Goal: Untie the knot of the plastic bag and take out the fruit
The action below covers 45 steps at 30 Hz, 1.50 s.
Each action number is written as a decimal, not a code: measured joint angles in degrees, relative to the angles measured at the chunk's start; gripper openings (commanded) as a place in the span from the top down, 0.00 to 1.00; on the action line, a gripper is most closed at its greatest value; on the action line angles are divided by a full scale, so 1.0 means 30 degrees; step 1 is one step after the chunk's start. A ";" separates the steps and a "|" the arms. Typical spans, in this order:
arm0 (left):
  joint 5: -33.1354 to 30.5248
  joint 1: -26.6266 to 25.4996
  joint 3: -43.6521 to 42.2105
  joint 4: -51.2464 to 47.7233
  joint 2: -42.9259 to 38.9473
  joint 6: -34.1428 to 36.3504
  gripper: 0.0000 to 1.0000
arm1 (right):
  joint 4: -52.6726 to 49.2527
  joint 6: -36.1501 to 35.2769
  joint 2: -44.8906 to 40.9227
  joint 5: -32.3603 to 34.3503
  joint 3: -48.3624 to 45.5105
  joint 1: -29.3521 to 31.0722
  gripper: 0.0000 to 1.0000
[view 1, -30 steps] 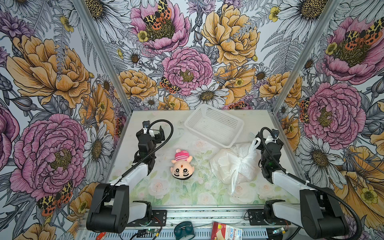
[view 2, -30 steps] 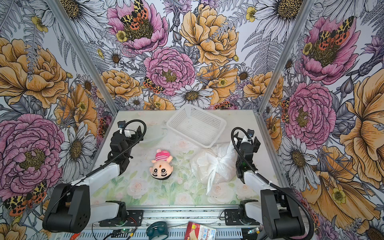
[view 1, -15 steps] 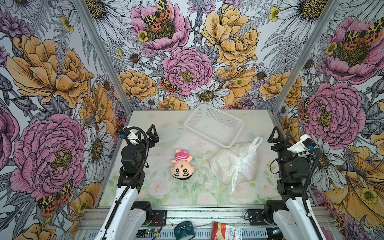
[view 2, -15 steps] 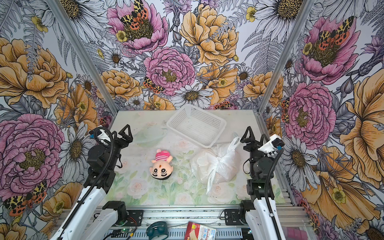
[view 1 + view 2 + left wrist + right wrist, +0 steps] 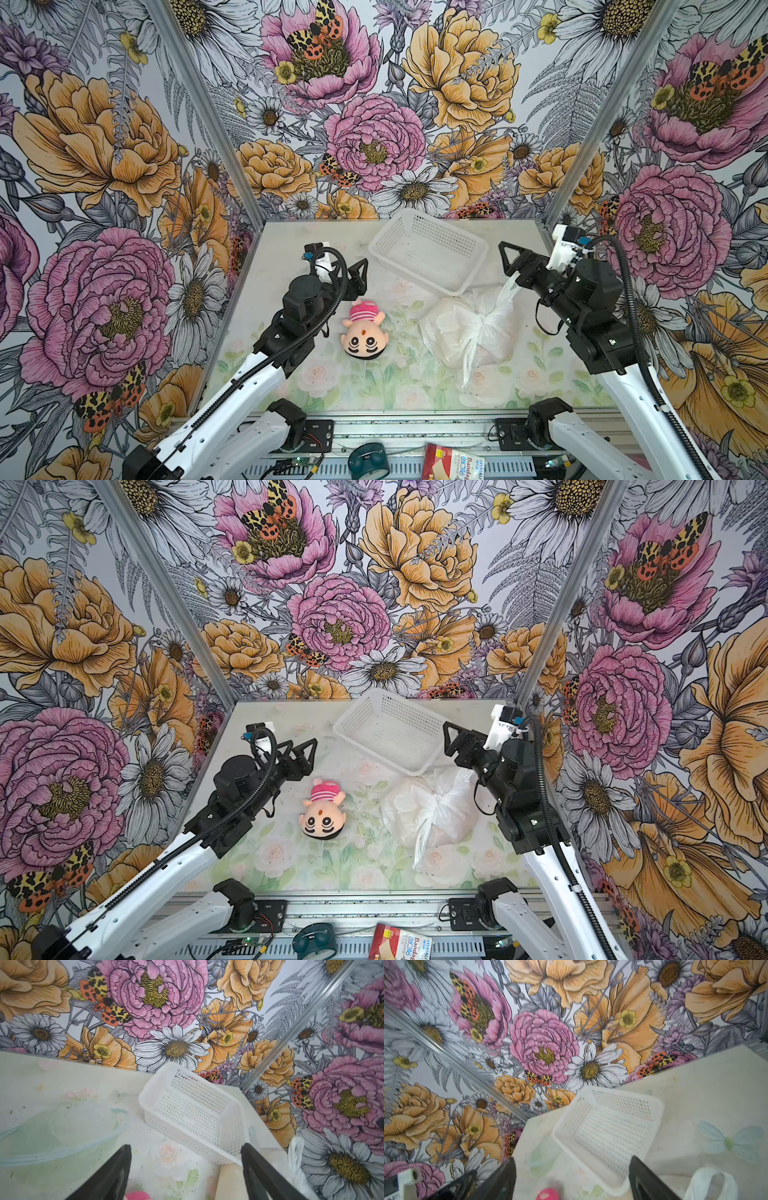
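1. Logging progress: 0 of 2 steps done, as far as I can see. The knot [image 5: 484, 322] is tied tight and the plastic bag [image 5: 451, 332] is closed. No fruit lies out on the table, so untying and emptying are both left.
2. Fruit: I cannot make out single pieces through the plastic. I judge all of it to be inside the bulge.
3. Left claw [image 5: 354, 275]: spread wide and holding nothing. Its wrist view shows the table and the basket beyond, between the fingers [image 5: 113, 1176].
4. Right claw [image 5: 509, 266]: also spread wide and empty, with nothing between the fingers [image 5: 648, 1182].
5. Bag position: on the table just below the right claw, back towards that arm's wrist. It is well apart from the left claw, with the doll [image 5: 365, 332] lying between the two.
6. Long axis: the tied handles make 1 line.
   - It starts at the far handle loop [image 5: 509, 291], just beside the right claw's lower finger and outside the jaws in the right wrist view [image 5: 710, 1184].
   - It runs through the knot to the near handle loop [image 5: 469, 365], which trails away from both claws towards the arm bases.
   - The bulge sits on the left-claw side of that line.
7. Basket [image 5: 428, 257]: empty, ahead of both claws and between them. I cannot tell whether its corner touches the bag.
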 measured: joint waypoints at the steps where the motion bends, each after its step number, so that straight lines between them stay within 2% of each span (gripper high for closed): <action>1: -0.0393 -0.0918 0.0430 -0.0248 0.0648 0.0692 0.16 | -0.0736 -0.0189 -0.0058 0.0532 -0.0393 0.0561 0.15; 5: -0.1173 -0.3818 0.1792 -0.0867 0.3075 0.3228 0.15 | -0.3082 -0.0466 -0.0386 0.2135 -0.2688 0.1341 0.15; 8: -0.1144 -0.4889 0.2302 -0.1180 0.4430 0.4386 0.15 | -0.4262 -0.0452 -0.0444 0.2659 -0.3716 0.1341 0.16; 20: 0.1887 -0.5100 0.4444 -0.1872 0.9041 0.4881 0.15 | -0.4750 -0.0415 -0.2943 0.3898 -0.5909 0.1333 0.08; 26: 0.3220 -0.5574 0.6492 -0.2834 1.2138 0.4809 0.13 | -0.4350 -0.0823 -0.1719 0.3468 -0.5938 0.1333 0.11; 31: 0.3905 -0.6776 0.7723 -0.3483 1.3843 0.4845 0.11 | -0.3490 -0.1406 -0.0007 0.2572 -0.6528 0.1333 0.17; 33: 0.4248 -0.7162 0.8153 -0.3708 1.4324 0.4881 0.09 | -0.3373 -0.1596 0.0678 0.2397 -0.6630 0.1333 0.22; 35: 0.4452 -0.7526 0.8459 -0.3818 1.4659 0.4896 0.07 | -0.3235 -0.1829 0.1209 0.2251 -0.6652 0.1333 0.35; 37: 0.4743 -0.7810 0.8735 -0.3898 1.4936 0.4896 0.05 | -0.3045 -0.1989 0.1552 0.2113 -0.6659 0.1333 0.57; 40: 0.5231 -0.7883 0.8874 -0.4014 1.5147 0.4889 0.04 | -0.2885 -0.2186 0.1931 0.1931 -0.6659 0.1333 0.81; 44: 0.5559 -0.7883 0.8881 -0.4080 1.5161 0.4874 0.04 | -0.2703 -0.2288 0.1880 0.1916 -0.6659 0.1333 1.00; 45: 0.5632 -0.7883 0.8881 -0.4095 1.5161 0.4867 0.04 | -0.2659 -0.2200 0.1770 0.1909 -0.6666 0.1333 1.00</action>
